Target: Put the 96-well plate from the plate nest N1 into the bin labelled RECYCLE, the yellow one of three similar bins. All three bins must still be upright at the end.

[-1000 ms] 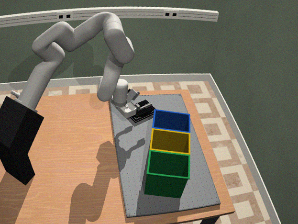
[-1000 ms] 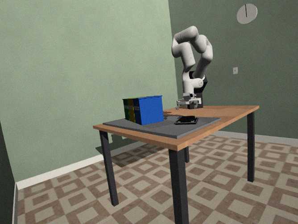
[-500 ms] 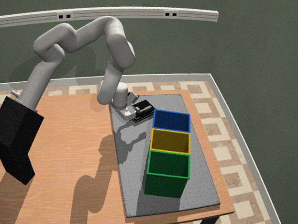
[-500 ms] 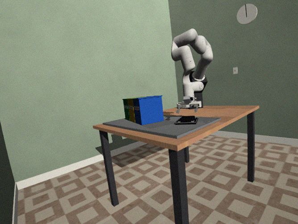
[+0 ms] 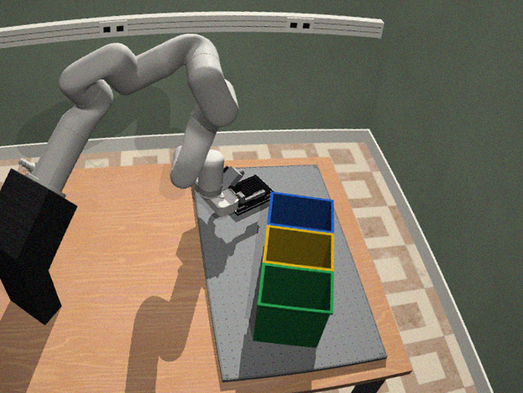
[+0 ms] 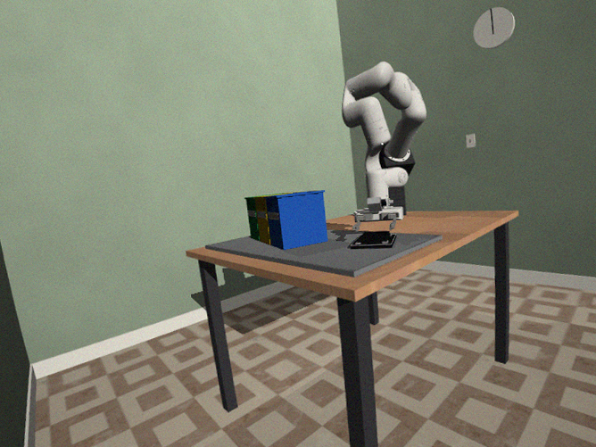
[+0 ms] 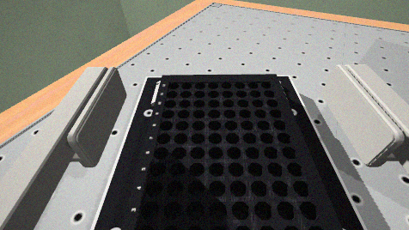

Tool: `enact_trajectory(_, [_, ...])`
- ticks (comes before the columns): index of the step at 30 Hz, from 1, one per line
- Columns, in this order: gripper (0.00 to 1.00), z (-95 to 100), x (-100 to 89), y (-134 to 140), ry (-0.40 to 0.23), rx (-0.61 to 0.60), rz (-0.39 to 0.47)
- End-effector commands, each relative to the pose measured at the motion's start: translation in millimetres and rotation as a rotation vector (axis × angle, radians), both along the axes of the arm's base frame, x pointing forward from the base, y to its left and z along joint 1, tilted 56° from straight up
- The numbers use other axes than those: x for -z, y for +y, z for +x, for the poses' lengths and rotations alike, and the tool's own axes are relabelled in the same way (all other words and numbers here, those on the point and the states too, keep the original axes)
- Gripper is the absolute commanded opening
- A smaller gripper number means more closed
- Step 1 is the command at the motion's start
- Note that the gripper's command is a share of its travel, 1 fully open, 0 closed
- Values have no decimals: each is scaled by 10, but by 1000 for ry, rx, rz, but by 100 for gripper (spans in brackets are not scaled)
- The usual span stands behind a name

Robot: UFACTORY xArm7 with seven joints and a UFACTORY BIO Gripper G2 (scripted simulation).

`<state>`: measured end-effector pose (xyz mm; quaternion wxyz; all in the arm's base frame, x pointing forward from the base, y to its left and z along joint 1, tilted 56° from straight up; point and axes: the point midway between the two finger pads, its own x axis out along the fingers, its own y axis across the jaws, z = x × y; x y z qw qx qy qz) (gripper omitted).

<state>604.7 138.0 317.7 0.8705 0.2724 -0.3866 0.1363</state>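
Note:
The black 96-well plate [image 5: 255, 182] [image 6: 374, 236] [image 7: 223, 79] sits in the black plate nest [image 5: 252, 208] [image 6: 373, 245] [image 7: 121, 184] on the grey board. My gripper [image 5: 253, 184] [image 6: 374, 227] [image 7: 232, 118] is open and points down just above the plate. In the wrist view one finger stands to each side of the plate, with a gap between each finger and the plate. The yellow bin [image 5: 298, 248] [image 6: 263, 230] stands upright between the other two bins. Its inside looks empty; its label is too small to read.
The blue bin [image 5: 301, 212] [image 6: 302, 219] stands upright close beside the nest. The green bin [image 5: 295, 288] [image 6: 252, 220] stands upright on the yellow bin's other side. The three bins form a tight row on the grey board [image 5: 354, 331] [image 6: 337, 262], which lies on the wooden table [image 5: 115, 246] [image 6: 459, 222].

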Motion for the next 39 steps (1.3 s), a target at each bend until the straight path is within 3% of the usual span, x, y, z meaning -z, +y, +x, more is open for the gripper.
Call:
enact_trajectory(1, [37, 10, -1, -5, -2, 3, 0])
enact_trajectory(39, [37, 110, 91, 91, -2, 3, 0])
